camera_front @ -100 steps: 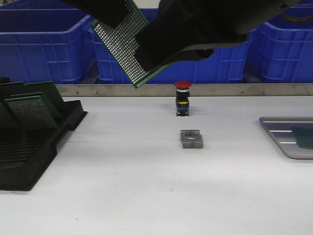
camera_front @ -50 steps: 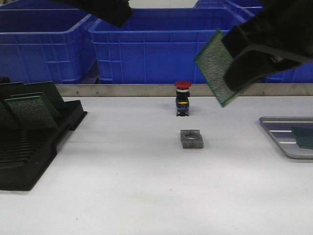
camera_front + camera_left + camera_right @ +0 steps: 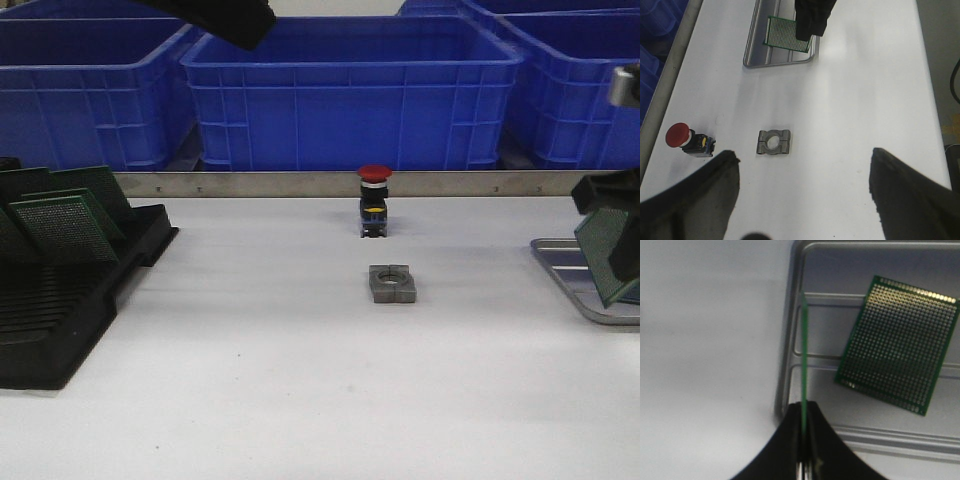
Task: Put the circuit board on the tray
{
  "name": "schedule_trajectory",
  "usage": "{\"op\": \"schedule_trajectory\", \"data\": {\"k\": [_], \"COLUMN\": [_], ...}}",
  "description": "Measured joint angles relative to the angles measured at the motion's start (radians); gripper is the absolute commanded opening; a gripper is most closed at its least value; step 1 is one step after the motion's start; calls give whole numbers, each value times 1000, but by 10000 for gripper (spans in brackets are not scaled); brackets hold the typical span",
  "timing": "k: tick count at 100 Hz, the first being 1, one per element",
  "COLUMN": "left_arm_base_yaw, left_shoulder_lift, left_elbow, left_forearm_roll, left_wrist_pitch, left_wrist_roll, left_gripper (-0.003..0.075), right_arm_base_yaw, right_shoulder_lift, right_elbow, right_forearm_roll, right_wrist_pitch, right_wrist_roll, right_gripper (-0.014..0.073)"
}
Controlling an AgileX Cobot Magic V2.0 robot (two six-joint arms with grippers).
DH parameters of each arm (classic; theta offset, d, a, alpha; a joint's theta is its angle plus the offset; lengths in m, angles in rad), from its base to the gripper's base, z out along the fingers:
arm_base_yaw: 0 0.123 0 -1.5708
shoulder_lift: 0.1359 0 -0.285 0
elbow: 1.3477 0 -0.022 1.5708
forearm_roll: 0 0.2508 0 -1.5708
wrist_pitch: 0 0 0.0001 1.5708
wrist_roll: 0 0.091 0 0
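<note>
Trouble could come at the tray's edge. The right gripper (image 3: pixel 804 460) is pinched tight on a green circuit board (image 3: pixel 804 355), held on its thin edge just above the tray (image 3: pixel 790 340), close to the rim. If it lets go there, the board could tip out onto the white surface (image 3: pixel 300 380) — or land on the other board (image 3: pixel 897 342) lying flat in the tray. The left gripper (image 3: pixel 802 175) hangs wide open, holding nothing.

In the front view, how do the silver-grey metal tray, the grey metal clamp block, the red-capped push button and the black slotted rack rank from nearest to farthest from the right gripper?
1. Silver-grey metal tray, directly beneath the right gripper.
2. Grey metal clamp block and red-capped push button, both table centre: too close to call.
3. Black slotted rack, far left.
</note>
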Motion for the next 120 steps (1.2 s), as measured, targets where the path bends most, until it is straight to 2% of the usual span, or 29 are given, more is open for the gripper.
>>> {"op": "schedule_trajectory", "data": {"k": [7, 12, 29, 33, 38, 53, 70, 77, 87, 100, 110, 120], "left_arm_base_yaw": [0, 0, 0, 0, 0, 2, 56, 98, 162, 250, 306, 347], "left_shoulder_lift": [0, 0, 0, 0, 0, -2, -48, -75, -113, -164, -209, -280], "left_elbow": [0, 0, 0, 0, 0, 0, 0, 0, 0, 17, 56, 130], "left_forearm_roll": [0, 0, 0, 0, 0, 12, 49, 69, 102, 129, 133, 135], "left_wrist_pitch": [0, 0, 0, 0, -2, -27, -75, -84, -75, -58, -67, -149], "left_wrist_roll": [0, 0, 0, 0, 0, -13, -153, -239, -356, -459, -517, -574], "left_gripper": [511, 511, 511, 510, 510, 465, 347, 235, -22, -20, -20, -20], "right_arm_base_yaw": [0, 0, 0, 0, 0, 0, 0, 0, 0, 0, 0, 0], "right_shoulder_lift": [19, 28, 45, 45, 40, -28, -155, -209, -289, -381, -463, -546], "right_elbow": [-6, -10, -11, -11, -11, -9, -9, -9, -6, -3, 18, 52], "right_forearm_roll": [10, 10, 13, 13, 9, -1, -25, -38, -49, -59, -61, -63], "right_wrist_pitch": [-30, -42, -76, -79, -83, -81, -33, -8, 30, 95, 111, 117], "right_wrist_roll": [1, 1, 1, 1, 1, 1, 1, 1, 1, 1, 1, 1], "right_gripper": [-20, 61, 530, 603, 636, 629, 612, 512, 239, -80, -61, -60]}}
